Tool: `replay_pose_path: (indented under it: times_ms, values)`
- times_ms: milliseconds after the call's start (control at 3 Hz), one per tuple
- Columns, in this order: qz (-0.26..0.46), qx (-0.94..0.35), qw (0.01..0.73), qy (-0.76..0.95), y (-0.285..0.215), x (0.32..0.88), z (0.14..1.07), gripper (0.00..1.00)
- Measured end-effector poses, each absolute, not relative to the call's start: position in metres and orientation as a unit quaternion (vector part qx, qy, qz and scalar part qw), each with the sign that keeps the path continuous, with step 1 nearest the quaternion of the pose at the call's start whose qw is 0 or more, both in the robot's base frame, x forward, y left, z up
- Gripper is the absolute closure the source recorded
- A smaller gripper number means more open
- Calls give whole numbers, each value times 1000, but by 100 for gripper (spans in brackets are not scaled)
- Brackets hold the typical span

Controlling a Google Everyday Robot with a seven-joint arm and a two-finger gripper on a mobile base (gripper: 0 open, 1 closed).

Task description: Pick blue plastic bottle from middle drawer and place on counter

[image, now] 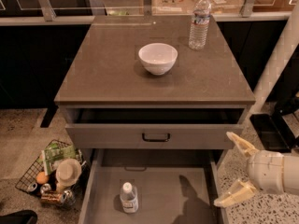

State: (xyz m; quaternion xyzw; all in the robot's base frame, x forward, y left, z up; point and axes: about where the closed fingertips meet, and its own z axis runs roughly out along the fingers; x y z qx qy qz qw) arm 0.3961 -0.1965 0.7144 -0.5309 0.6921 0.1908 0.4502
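Note:
The blue plastic bottle (pixel 129 198) stands upright on the bare grey floor of the open middle drawer (pixel 163 190), left of its centre; it is small and clear, with a white cap. The counter (pixel 112 73) is the broad brown-grey top of the cabinet. My gripper (pixel 234 171) is at the lower right, just outside the drawer's right side. Its two cream fingers are spread wide apart and hold nothing. It is well to the right of the bottle.
A white bowl (pixel 158 58) sits mid-counter and a taller clear water bottle (pixel 199 21) stands at its back right. The shallower drawer with a black handle (pixel 155 137) is pulled partly out above. A wire basket of litter (pixel 51 171) stands on the floor at the left.

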Motion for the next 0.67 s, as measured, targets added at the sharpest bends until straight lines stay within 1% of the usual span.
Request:
replay_pose_path:
  times_ms: [333,667]
  values:
    - [217,-506,450,703,-192,404,653,0]
    - [245,-507,447,695,-172,414,605,0]
